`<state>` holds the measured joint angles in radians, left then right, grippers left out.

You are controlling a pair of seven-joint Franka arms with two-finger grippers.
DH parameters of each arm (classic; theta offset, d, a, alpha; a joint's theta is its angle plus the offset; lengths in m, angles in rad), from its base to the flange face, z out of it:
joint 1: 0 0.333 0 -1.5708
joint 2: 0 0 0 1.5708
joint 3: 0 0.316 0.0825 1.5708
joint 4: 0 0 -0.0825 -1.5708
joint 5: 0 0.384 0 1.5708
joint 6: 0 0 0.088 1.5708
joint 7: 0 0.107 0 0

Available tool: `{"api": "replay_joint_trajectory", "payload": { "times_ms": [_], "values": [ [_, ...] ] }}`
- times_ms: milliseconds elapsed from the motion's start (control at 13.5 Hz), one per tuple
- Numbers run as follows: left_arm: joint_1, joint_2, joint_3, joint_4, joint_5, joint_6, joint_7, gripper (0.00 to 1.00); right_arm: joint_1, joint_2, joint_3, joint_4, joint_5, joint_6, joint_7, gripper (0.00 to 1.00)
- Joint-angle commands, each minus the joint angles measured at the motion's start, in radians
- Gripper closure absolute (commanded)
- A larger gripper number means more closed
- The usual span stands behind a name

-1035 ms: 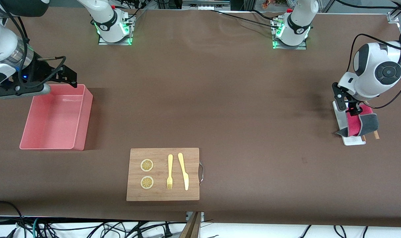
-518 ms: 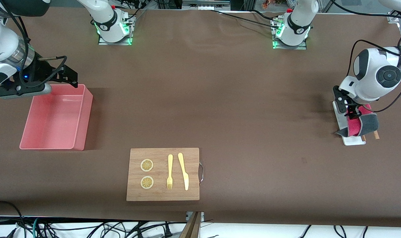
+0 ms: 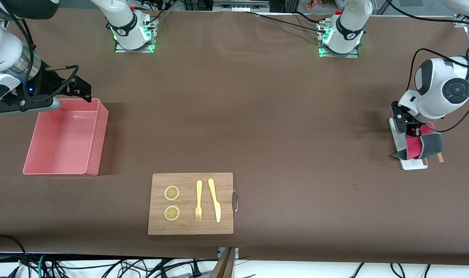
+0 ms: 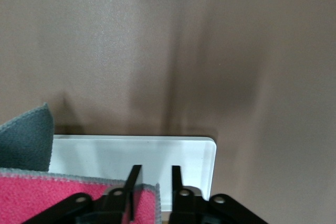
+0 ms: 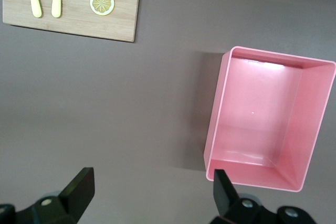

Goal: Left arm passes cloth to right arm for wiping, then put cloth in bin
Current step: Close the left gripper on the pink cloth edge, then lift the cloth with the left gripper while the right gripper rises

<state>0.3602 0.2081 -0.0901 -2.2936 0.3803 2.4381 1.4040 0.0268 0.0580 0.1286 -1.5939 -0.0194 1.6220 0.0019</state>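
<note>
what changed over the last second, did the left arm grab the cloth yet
The left gripper came down onto the cloth lying on the white tray, and its jaws narrowed from wide apart to a slim gap at the cloth's edge; a firm grip cannot be confirmed. The cloth has not lifted. The right gripper waits open over the bin. The board with its cutlery stayed put.

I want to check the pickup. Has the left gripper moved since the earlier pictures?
Yes. The left gripper came down toward the white tray, onto the cloth.
</note>
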Motion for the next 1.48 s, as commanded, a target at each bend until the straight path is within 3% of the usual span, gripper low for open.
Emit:
{"api": "replay_joint_trajectory", "payload": {
  "times_ms": [0,370,592,961,1109,1405],
  "values": [
    [0.005,-0.012,-0.008,0.025,0.026,-0.022,0.058,1.00,0.004,0.005,0.000,0.022,-0.010,-0.013,-0.008,0.00],
    [0.002,-0.042,-0.049,0.063,0.019,-0.111,0.066,1.00,0.005,0.005,0.002,0.022,-0.010,-0.013,-0.008,0.00],
    [0.002,-0.061,-0.095,0.124,-0.001,-0.238,0.064,1.00,0.005,0.005,0.002,0.022,-0.010,-0.014,-0.008,0.00],
    [-0.003,-0.055,-0.239,0.406,-0.271,-0.666,0.050,1.00,0.004,0.005,0.000,0.022,-0.008,-0.016,-0.008,0.00],
    [-0.004,-0.027,-0.310,0.466,-0.375,-0.735,0.029,1.00,0.004,0.005,0.000,0.020,-0.007,-0.019,-0.010,0.00],
    [-0.006,-0.026,-0.376,0.522,-0.666,-0.803,-0.092,1.00,0.018,0.005,0.003,0.022,-0.016,-0.019,-0.010,0.00]
  ]
}}
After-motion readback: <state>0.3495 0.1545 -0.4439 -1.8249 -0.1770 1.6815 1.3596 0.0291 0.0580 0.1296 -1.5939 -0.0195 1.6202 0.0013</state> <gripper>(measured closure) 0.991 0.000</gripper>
